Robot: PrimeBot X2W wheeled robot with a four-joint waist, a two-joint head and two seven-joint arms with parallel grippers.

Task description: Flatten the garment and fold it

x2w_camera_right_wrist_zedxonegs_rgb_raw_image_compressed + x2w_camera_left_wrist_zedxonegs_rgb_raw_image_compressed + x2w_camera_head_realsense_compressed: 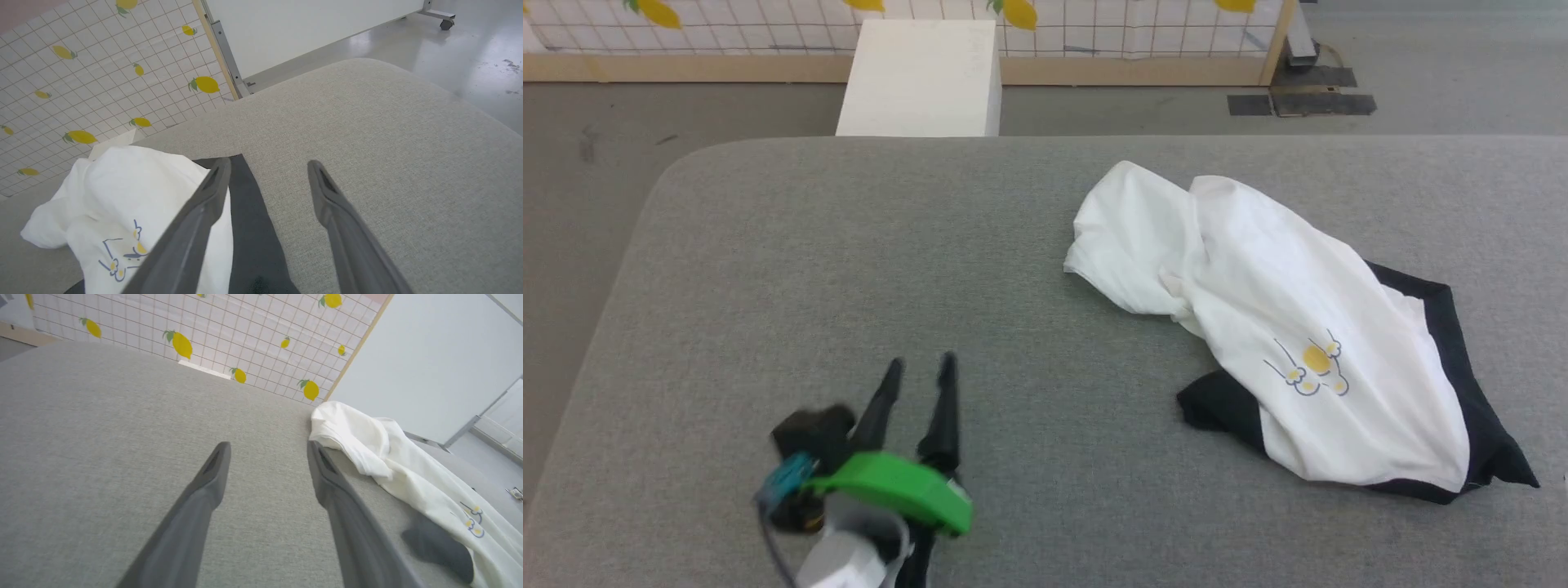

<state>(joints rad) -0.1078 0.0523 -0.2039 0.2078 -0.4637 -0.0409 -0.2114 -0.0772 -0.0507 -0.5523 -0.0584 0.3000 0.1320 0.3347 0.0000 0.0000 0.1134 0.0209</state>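
Note:
The garment, a white T-shirt with black sleeves and a small yellow-and-blue print, lies crumpled on the right half of the grey padded table. My left gripper stands open over bare table at the lower left, well left of the shirt. Seen from the left wrist, the garment is just right of the open left gripper. My right gripper is open above the table; its left finger overlaps the garment and its black sleeve. Nothing is held.
A white box stands on the floor beyond the table's far edge. A lemon-print grid panel with a wooden frame lines the back. A white board on wheels stands off the table's right end.

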